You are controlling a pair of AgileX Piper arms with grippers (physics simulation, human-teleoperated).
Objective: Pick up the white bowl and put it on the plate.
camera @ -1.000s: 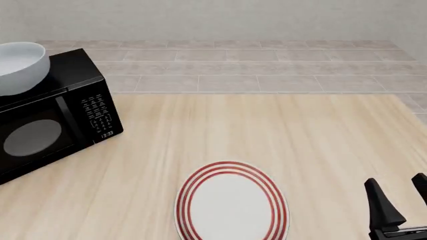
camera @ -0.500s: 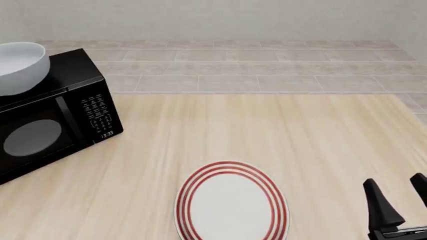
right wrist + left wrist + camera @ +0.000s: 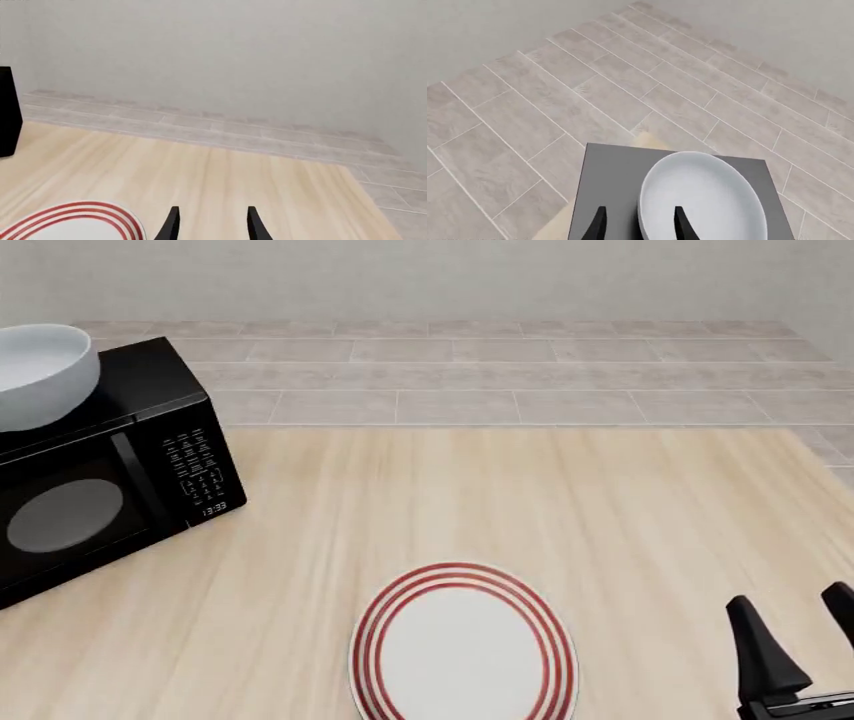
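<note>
The white bowl (image 3: 40, 370) sits on top of the black microwave (image 3: 107, 470) at the far left. In the left wrist view the bowl (image 3: 704, 200) is just ahead of my left gripper (image 3: 637, 230). That gripper is open, and the bowl's near rim shows between its fingertips; I cannot tell whether they touch it. The left gripper is out of the front view. The red-ringed plate (image 3: 461, 650) lies empty on the table at the front centre. My right gripper (image 3: 801, 640) is open and empty, to the right of the plate. The right wrist view shows the plate's edge (image 3: 73, 222) beside the right gripper (image 3: 212, 227).
The microwave top (image 3: 607, 190) carries the bowl; the microwave's corner (image 3: 5, 110) shows in the right wrist view. A tiled floor (image 3: 507, 380) and a wall lie beyond the wooden table (image 3: 534, 500).
</note>
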